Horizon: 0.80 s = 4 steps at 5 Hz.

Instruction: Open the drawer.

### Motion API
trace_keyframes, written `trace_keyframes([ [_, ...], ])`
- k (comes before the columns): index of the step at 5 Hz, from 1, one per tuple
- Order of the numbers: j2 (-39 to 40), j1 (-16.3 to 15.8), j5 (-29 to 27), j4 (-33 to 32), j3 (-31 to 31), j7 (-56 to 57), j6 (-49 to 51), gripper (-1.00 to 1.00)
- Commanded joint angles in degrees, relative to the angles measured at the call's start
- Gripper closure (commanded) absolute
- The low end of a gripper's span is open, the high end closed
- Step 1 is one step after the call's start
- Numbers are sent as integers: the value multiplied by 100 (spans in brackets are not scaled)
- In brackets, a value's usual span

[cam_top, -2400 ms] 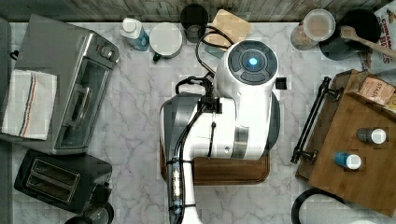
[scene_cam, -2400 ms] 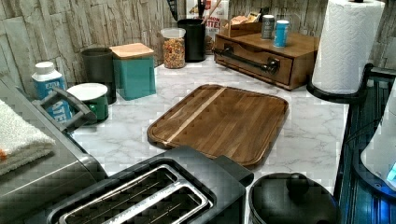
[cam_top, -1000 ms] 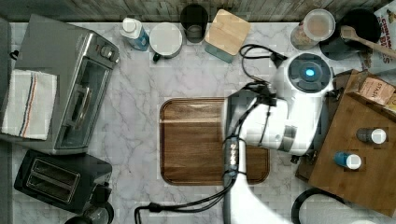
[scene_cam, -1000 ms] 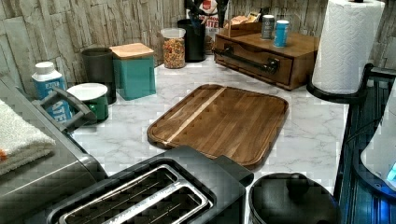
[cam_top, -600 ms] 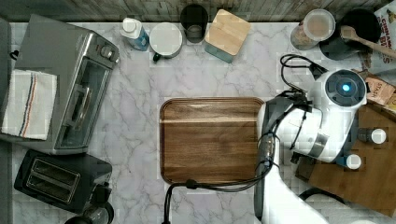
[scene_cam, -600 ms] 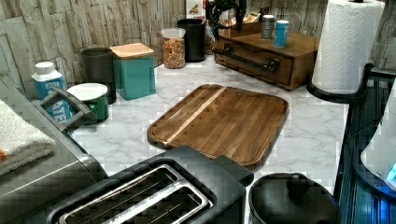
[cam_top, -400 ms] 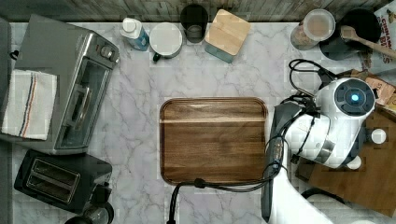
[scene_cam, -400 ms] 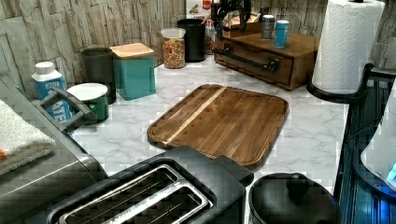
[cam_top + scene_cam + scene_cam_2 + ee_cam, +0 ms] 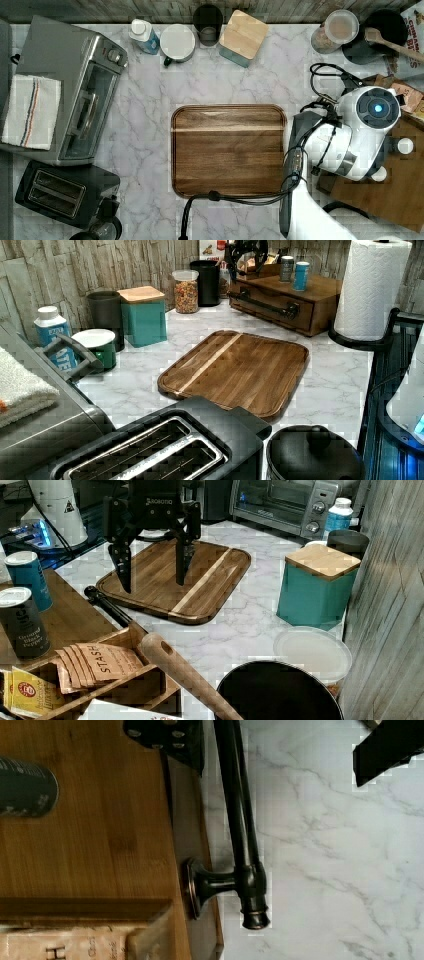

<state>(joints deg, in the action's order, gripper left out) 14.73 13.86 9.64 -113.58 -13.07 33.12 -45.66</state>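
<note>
Gripper (image 9: 152,562) hangs with its fingers spread wide, seemingly straddling the drawer's black bar handle (image 9: 239,827) just below it: the approach step. Next it must descend, close on the bar, and pull away from the cabinet (image 9: 300,302). The bar runs lengthwise along the drawer (image 9: 267,305) front, which faces the cutting board (image 9: 227,150) across the worktop (image 9: 150,140).

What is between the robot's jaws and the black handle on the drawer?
Nothing. In the wrist view the open gripper hangs above the handle of the drawer, with only air between.
</note>
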Motion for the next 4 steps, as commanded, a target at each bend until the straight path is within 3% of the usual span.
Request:
trace_keyframes([
  [1, 392, 86, 570, 343, -135, 686, 611, -100],
  [2, 339, 107, 646, 146, -205, 571, 438, -100],
  [3, 236, 568, 820, -230, 216, 348, -117, -100],
  [4, 280, 285, 581, -389, -68, 355, -482, -100],
])
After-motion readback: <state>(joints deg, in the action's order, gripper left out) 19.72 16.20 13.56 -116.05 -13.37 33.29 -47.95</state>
